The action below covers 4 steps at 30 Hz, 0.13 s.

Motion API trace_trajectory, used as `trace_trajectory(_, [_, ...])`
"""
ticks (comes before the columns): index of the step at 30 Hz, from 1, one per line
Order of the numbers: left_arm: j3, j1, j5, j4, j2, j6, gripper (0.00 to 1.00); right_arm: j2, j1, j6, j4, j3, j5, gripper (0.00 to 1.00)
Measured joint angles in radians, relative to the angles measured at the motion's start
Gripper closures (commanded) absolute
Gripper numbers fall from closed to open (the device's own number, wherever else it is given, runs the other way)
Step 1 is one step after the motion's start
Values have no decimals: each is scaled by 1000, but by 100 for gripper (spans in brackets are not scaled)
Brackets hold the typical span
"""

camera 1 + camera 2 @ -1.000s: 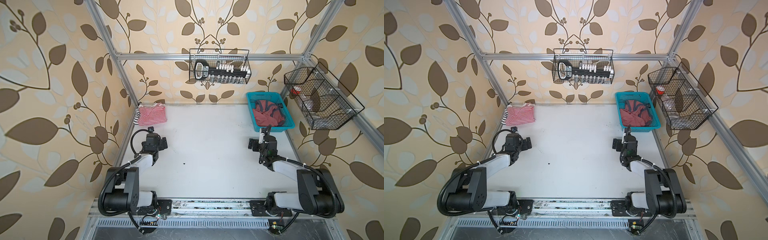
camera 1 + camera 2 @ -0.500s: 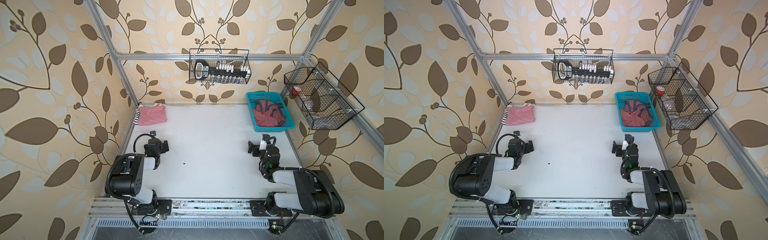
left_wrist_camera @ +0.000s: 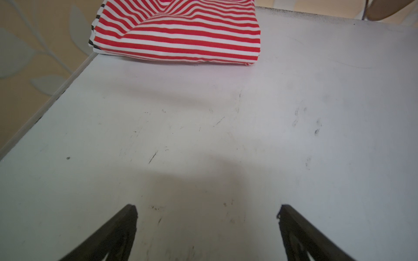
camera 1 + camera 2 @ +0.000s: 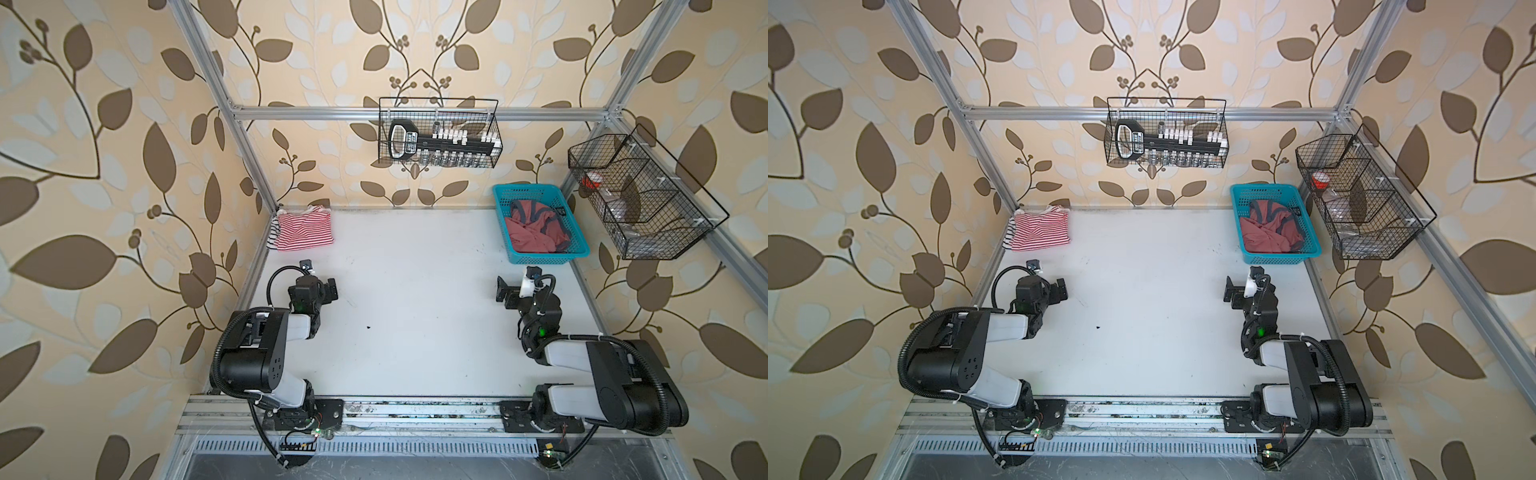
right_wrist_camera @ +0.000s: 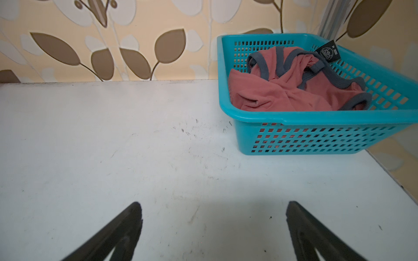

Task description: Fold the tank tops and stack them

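While the striped tank tops [image 4: 305, 229] lie folded and stacked at the tabletop's [image 4: 415, 332] far left corner, left gripper [image 3: 207, 210] and right gripper [image 5: 213, 208] hover empty, jaws apart. Next, presumably, comes the crumpled pink top [image 4: 534, 239] in the basket [image 4: 542, 258].

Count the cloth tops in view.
3: a red-striped white cloth top at the white table's far left corner, a black-striped white top under it, a crumpled pink top in the turquoise plastic basket. Others may be hidden.
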Motion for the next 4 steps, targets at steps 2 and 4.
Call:
trace_trajectory(2, [0, 0, 0, 0, 0, 0, 1, 0, 2, -2, 0, 0, 0, 0])
trace_trajectory(4, [0, 0, 0, 0, 0, 0, 1, 0, 2, -3, 0, 0, 2, 0])
